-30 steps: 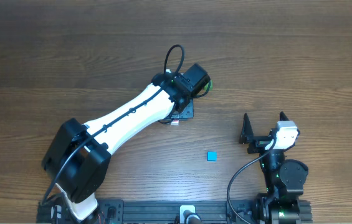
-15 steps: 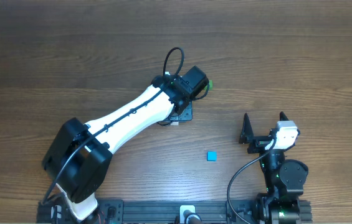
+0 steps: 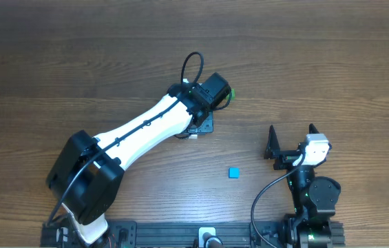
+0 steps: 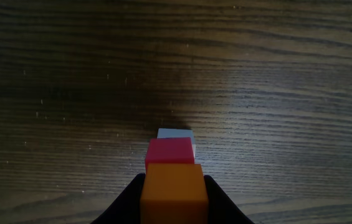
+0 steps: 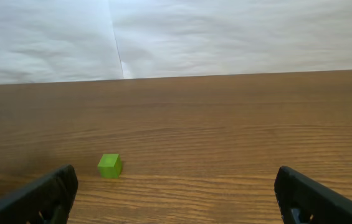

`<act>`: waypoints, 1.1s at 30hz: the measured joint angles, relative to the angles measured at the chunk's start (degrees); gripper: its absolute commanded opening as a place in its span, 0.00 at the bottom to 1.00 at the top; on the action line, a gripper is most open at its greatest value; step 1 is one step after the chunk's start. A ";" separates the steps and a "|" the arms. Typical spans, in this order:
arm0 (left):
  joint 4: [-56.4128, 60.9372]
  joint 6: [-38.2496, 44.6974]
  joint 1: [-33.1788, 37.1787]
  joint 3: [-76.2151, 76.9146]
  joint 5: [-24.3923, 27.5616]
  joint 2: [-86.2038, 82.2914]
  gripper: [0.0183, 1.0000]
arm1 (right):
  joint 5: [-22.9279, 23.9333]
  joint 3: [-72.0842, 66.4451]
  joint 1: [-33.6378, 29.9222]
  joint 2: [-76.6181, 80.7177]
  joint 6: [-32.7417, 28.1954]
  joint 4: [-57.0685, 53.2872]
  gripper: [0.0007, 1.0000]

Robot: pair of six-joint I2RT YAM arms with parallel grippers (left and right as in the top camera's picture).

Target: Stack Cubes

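Note:
My left gripper (image 4: 174, 198) is shut on an orange cube (image 4: 174, 186). Right under it is a red cube (image 4: 171, 151), and beneath that a white cube (image 4: 176, 133); the three line up as one column on the wood. In the top view the left gripper (image 3: 200, 127) is near the table's middle, with a corner of the white cube (image 3: 193, 136) peeking out beside it. A green cube (image 5: 109, 165) lies just beyond the left wrist (image 3: 230, 96). A blue cube (image 3: 233, 172) lies alone nearer the front. My right gripper (image 3: 292, 142) stands open and empty, right of the blue cube.
The wooden table (image 3: 77, 62) spreads bare across the far side and left. The left arm's white link (image 3: 146, 127) runs diagonally from its base at the front left. A pale wall (image 5: 225, 31) rises behind the table's far edge.
The left gripper has stayed in place with the orange cube. The right arm and the loose cubes have stayed put.

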 measured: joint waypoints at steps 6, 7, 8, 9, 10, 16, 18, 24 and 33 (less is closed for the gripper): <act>0.00 0.00 0.00 0.00 0.00 0.00 0.12 | -0.02 0.00 0.00 0.00 0.02 0.00 0.99; 0.00 0.00 0.00 0.00 0.00 0.00 0.13 | 0.00 0.00 0.00 0.00 0.02 0.00 0.99; 0.00 0.00 0.00 0.00 0.00 0.00 0.13 | 0.00 0.00 0.00 0.00 0.02 0.00 0.99; 0.00 0.00 0.00 -0.02 0.00 0.00 0.12 | -0.02 0.00 0.00 0.00 0.00 -0.02 0.99; 0.00 0.02 0.00 -0.02 0.00 0.00 0.12 | -0.02 0.00 0.00 0.00 0.02 -0.02 0.99; 0.02 0.00 0.00 -0.13 0.00 0.00 0.14 | 0.00 0.00 0.00 0.00 0.00 0.00 0.99; 0.00 0.00 0.00 -0.13 0.00 0.00 0.14 | 0.00 0.00 0.00 0.00 0.02 -0.02 0.99; 0.02 0.00 0.00 -0.22 0.00 0.00 0.15 | 0.00 0.00 0.00 0.00 0.04 -0.02 0.99; 0.26 0.00 0.00 -0.66 0.00 0.00 0.17 | 0.00 0.00 0.00 0.00 0.02 0.00 0.99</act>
